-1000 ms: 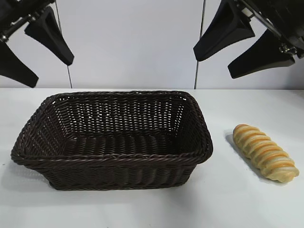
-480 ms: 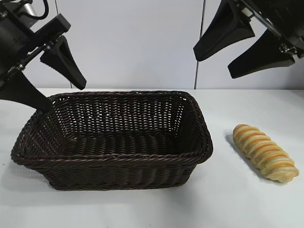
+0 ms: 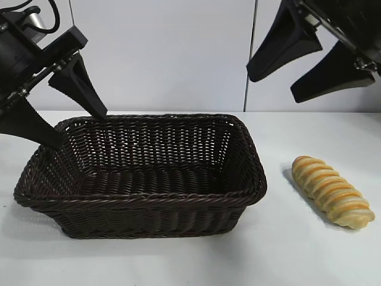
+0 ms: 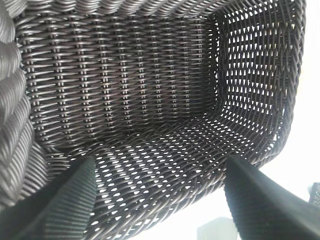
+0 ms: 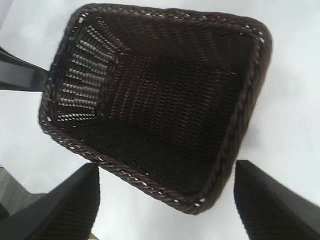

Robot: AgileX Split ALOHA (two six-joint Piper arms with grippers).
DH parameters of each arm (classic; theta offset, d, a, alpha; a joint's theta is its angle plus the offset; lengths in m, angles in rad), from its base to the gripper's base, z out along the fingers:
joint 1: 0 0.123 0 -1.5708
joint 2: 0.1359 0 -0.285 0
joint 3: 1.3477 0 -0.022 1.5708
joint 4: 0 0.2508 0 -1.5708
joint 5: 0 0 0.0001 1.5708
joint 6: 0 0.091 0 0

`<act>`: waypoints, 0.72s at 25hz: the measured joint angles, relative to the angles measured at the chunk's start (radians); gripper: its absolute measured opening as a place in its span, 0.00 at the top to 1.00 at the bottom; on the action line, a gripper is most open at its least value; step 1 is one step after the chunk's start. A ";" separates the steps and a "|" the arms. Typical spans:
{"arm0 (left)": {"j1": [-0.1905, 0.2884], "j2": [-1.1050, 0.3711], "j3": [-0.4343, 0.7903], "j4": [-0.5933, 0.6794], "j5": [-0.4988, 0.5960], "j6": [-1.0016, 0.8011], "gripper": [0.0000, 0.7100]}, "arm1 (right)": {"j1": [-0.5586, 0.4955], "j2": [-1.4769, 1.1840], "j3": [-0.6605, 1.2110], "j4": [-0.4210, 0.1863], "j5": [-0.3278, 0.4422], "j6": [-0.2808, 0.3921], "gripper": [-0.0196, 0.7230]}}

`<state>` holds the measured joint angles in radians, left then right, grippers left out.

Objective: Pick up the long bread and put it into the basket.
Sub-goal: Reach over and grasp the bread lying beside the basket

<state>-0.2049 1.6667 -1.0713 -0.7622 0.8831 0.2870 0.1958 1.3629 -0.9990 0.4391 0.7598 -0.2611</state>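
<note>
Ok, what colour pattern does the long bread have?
The long bread is golden-tan with orange-brown and pale cream spiral bands; the exterior view shows it best.

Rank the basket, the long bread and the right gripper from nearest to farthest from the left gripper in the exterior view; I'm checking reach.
From the left gripper:
1. basket, directly below, at its left end.
2. right gripper, raised across the table.
3. long bread, far right on the table.

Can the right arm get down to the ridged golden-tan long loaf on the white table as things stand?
Probably yes. The right gripper hangs open, high above the table, and the ridged golden-tan long loaf lies in the open below it, apart from the dark brown woven basket. Nothing stands between them.
</note>
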 joint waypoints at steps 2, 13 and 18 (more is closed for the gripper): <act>0.000 0.000 0.000 -0.001 0.000 0.000 0.26 | -0.034 0.000 -0.018 -0.076 0.016 0.043 0.25; 0.000 0.000 0.000 -0.002 0.004 0.000 0.26 | -0.082 0.107 -0.034 -0.310 0.086 0.140 0.25; 0.000 0.000 0.000 -0.002 0.007 0.000 0.26 | -0.082 0.196 -0.035 -0.370 0.051 0.187 0.25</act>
<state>-0.2049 1.6667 -1.0713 -0.7640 0.8904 0.2870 0.1139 1.5592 -1.0342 0.0694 0.8107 -0.0737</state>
